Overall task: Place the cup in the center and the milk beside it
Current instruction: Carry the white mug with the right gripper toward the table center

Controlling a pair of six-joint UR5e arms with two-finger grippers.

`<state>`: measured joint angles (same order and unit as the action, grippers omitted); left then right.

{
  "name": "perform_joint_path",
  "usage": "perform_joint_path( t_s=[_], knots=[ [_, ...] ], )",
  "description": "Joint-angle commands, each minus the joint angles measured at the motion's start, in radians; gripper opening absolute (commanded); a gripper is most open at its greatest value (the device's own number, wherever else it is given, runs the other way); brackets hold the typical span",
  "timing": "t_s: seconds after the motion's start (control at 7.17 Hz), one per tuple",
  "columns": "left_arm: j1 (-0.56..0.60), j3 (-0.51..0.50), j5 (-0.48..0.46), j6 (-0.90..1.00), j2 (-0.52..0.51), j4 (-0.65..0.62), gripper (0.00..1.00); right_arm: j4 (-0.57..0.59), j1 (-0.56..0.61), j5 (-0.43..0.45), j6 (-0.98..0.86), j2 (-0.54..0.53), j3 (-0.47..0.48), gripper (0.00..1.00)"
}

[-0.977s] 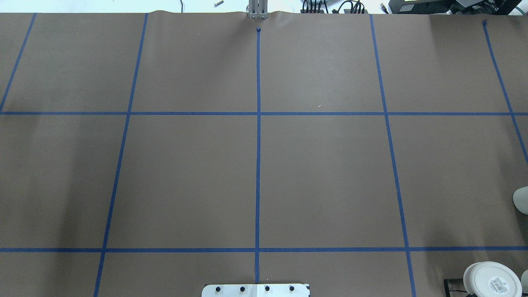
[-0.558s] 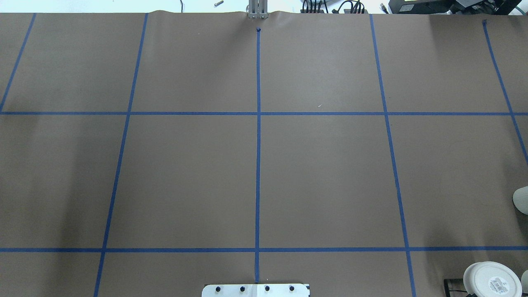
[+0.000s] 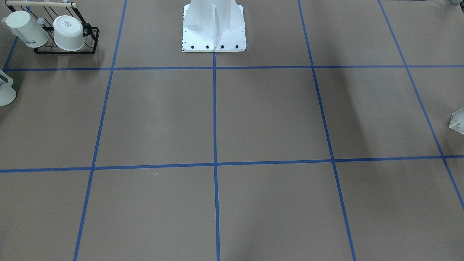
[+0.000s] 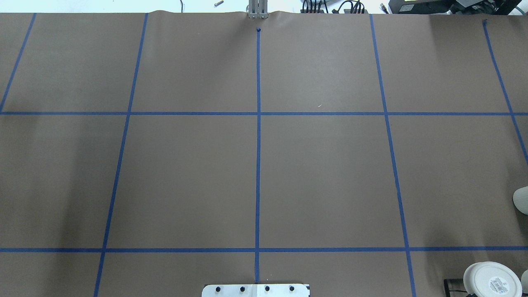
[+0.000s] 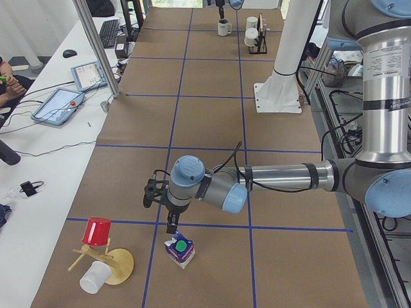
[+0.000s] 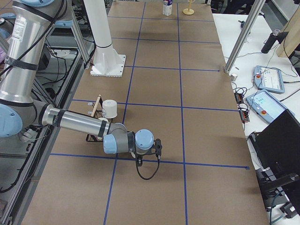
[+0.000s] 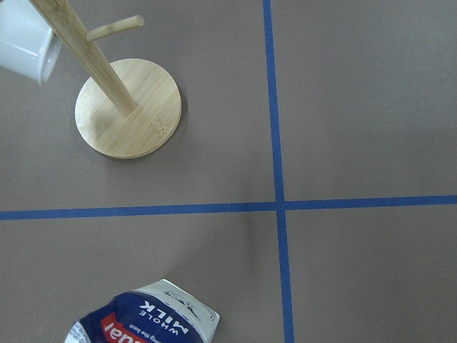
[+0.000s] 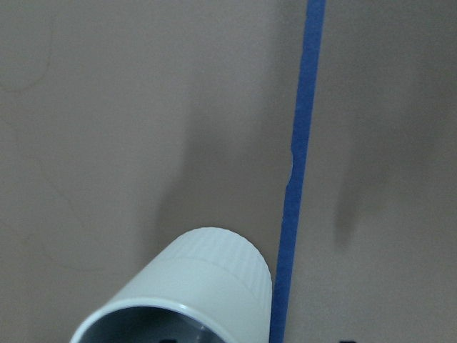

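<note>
The cup (image 3: pixel 5 90) is a white mug at the table's end on my right; it also shows at the overhead view's right edge (image 4: pixel 520 200) and far off in the exterior left view (image 5: pixel 223 27). It fills the bottom of the right wrist view (image 8: pixel 193 289), mouth towards the camera. My right gripper (image 6: pixel 157 146) hangs over it; I cannot tell if it is open. The milk (image 5: pixel 180 250) stands at the other end and shows in the left wrist view (image 7: pixel 143 325). My left gripper (image 5: pixel 169 224) is just above and beside it; open or shut, I cannot tell. The center (image 4: pixel 258 113) is bare.
A black rack (image 3: pixel 65 34) holds two other white mugs near the cup. A wooden mug tree (image 5: pixel 106 260) with a red cup and a white cup stands next to the milk. The white robot base (image 3: pixel 214 29) stands at the table's near edge. An operators' desk runs along the far side.
</note>
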<state>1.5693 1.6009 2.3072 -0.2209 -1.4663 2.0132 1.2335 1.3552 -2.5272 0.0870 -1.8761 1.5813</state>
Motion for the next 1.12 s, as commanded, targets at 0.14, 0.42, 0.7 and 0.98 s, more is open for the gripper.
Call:
perform_joint_path(
  t_s=[0.14,0.42,0.7,0.98],
  knots=[
    [0.0,-0.013,0.047,-0.003,0.001,-0.001,0.99,-0.005,-0.001,-0.028,0.007,0.002,0.003,0.0],
    [0.0,-0.013,0.07,-0.005,0.006,-0.001,0.99,-0.003,0.004,-0.114,0.019,0.04,0.009,0.0],
    [0.0,-0.013,0.07,-0.005,0.006,-0.002,0.99,0.012,0.028,-0.119,0.144,0.185,0.0,0.0],
    [0.0,-0.012,0.077,-0.005,0.006,-0.001,0.99,0.09,0.028,-0.078,0.31,0.385,-0.003,0.0]
  ],
)
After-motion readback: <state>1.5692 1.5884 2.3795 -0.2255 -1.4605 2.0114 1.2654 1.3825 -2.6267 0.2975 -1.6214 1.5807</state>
